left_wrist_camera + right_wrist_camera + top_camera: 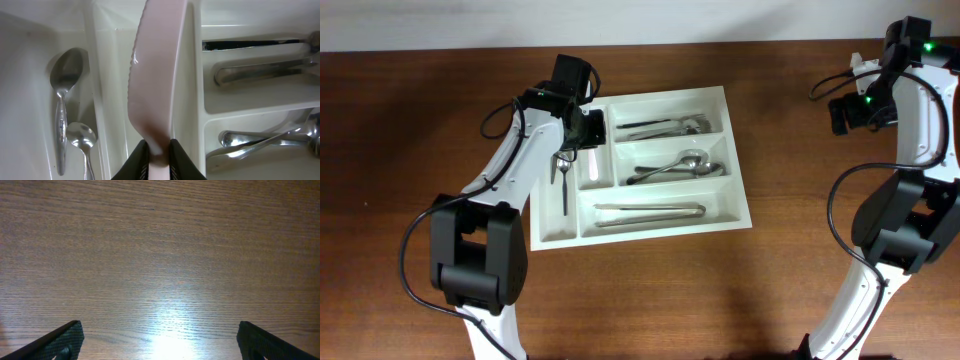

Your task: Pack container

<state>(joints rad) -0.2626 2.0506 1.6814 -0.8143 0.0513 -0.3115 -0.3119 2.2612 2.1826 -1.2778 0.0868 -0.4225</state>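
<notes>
The container (558,236) is a large white cutlery tray on the wooden table, and its divider wall (192,75) shows in the left wrist view. My left gripper (586,130) hovers over its upper left part. In the left wrist view this gripper (159,150) is shut on the handle of a pale serrated plastic knife (155,75). The blade points down the second narrow compartment. Two metal spoons (62,100) lie in the narrow compartment to its left. My right gripper (160,330) is open over bare wood at the far right (847,110), holding nothing.
The long compartments hold metal cutlery: pieces in the top one (665,126), spoons in the middle one (670,167) and tongs in the bottom one (650,212). The wooden table (770,290) surrounds the tray.
</notes>
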